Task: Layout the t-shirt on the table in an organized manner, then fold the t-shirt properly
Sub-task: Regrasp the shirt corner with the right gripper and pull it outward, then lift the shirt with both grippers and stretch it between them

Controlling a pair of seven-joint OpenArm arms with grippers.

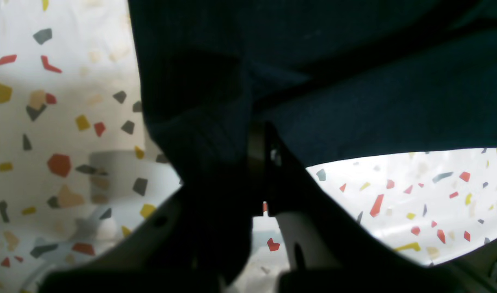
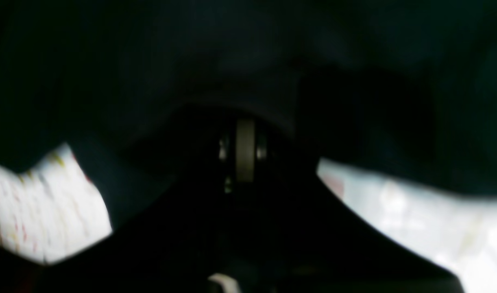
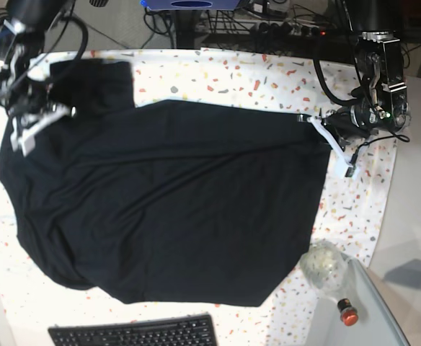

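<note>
The black t-shirt (image 3: 160, 202) lies spread across most of the speckled table (image 3: 268, 79), its bulk from the centre out to 9 o'clock in the base view, with a loose, curved edge sagging toward 6 o'clock above the keyboard (image 3: 135, 333).

The left gripper (image 3: 318, 124), at about 3 o'clock, is pressed together on the shirt's edge; its wrist view shows dark fabric bunched between the fingers and draped up over them. The right gripper (image 3: 30, 119), near 10 o'clock, is also clamped shut with dark cloth all around it; its wrist view is blurred, but the fabric wraps the fingers closely, so I judge it is pinching the shirt.

The shirt looks light, limp and thin: it creases in long shallow ripples and will sag or slide wherever it is not held. It should not tear or slip easily out of a firm pinch, though a single layer could pull free if gripped too near the hem. Best holds, in my judgement, are corners and seams, at shoulder and hem, kept taut between both arms.

A bottle (image 3: 337, 285) lies near 5 o'clock, apart from the cloth.
</note>
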